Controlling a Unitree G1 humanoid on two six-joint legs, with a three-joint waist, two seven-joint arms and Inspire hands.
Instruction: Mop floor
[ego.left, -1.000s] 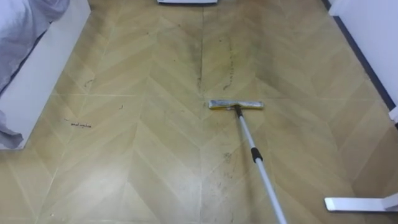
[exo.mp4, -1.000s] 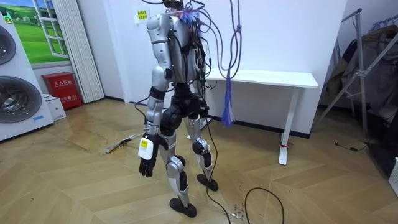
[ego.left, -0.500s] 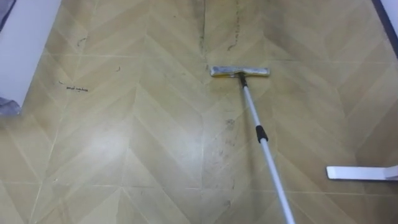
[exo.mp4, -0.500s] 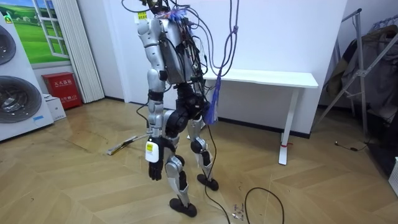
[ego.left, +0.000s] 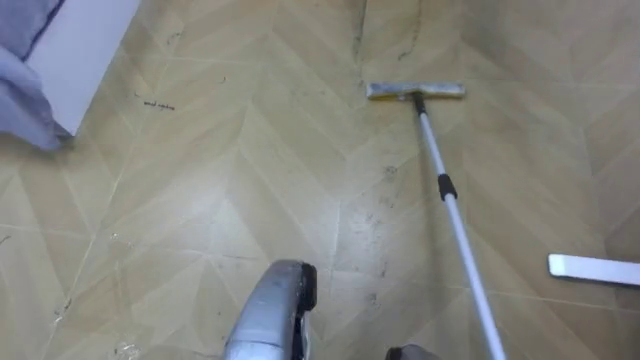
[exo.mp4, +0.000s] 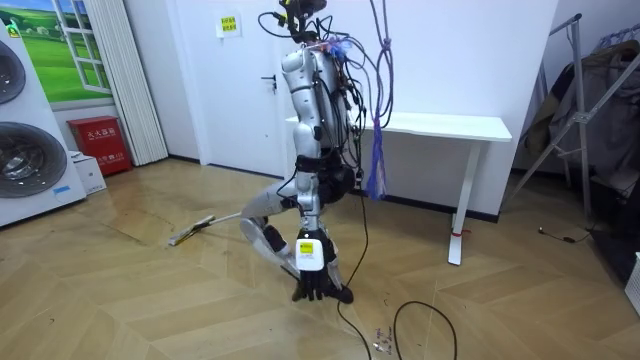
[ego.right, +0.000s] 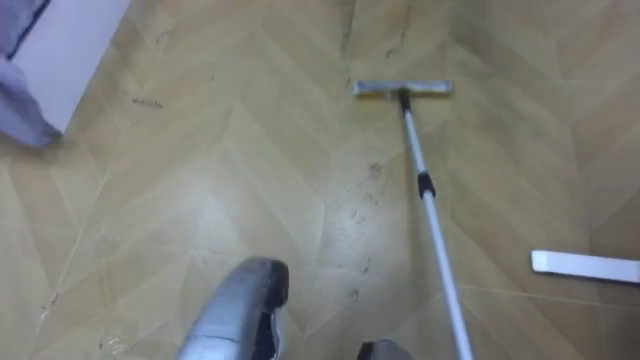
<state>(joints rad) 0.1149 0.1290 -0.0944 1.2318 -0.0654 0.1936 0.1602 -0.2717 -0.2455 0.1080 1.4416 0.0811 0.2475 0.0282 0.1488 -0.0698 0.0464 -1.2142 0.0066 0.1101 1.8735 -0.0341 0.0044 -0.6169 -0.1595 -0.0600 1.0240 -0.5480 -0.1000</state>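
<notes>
The mop lies before me on the wooden floor. Its flat head (ego.left: 415, 91) rests at the far middle, and its silver pole (ego.left: 455, 225) runs back toward my lower right and leaves the picture's bottom edge. In the room view the mop head (exo.mp4: 190, 237) lies on the floor at the room view's left of me. I squat there with both knees bent. My left hand (exo.mp4: 311, 283) hangs low beside my legs, fingers relaxed and holding nothing.
A white piece of furniture (ego.left: 85, 45) with grey-blue cloth (ego.left: 25, 100) hanging over it stands at the far left. A white table foot (ego.left: 595, 267) lies on the floor at the right. Dark scuffs (ego.left: 385, 200) mark the boards. The white table (exo.mp4: 440, 127) stands behind me.
I have bent both knees and lowered my body into a squat, and my left hand has swung lower. The eye view has shifted; the mop head sits higher and further right in it.
</notes>
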